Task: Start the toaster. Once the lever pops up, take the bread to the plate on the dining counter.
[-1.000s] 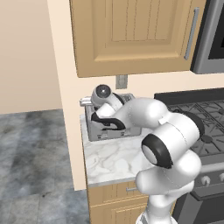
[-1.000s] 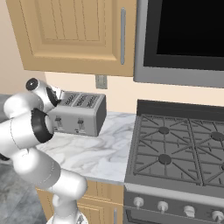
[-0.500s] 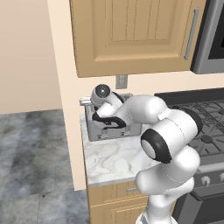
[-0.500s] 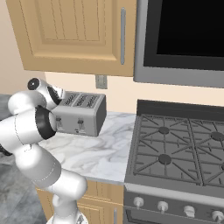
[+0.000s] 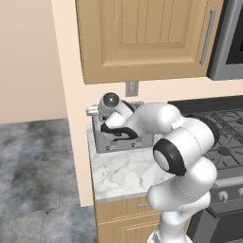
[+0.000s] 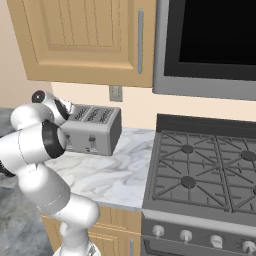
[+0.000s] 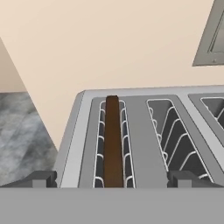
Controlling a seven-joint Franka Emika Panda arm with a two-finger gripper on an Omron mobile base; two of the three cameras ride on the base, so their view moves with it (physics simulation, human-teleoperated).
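- The toaster (image 6: 92, 130) sits at the back left of a small marble bench (image 6: 107, 175), hard against the wall under an outlet (image 6: 115, 93). That spot leaves it close to the power and clear of the stove (image 6: 205, 170) on its right.
- The bread (image 7: 113, 142) stands on edge in the toaster's far left slot. Its dark top edge shows between the wire guides, and the neighbouring slots look empty.
- From the hand view, the gripper (image 7: 113, 178) hangs just above that end of the toaster with its jaws spread as wide as they go. One dark fingertip sits on each side of the bread's slot, and it has hold of nothing.
- In the left base view the arm (image 5: 175, 152) curls over from the front of the bench, so the hand comes at the toaster from above. That suits either pressing something down or pinching the slice by its flat faces.
- I can't make out the slider levers well enough to say whether the toaster has been started.
- My guess is the wide spread is there to straddle the slice, but the slice is thin, so the jaws would need to close a long way.
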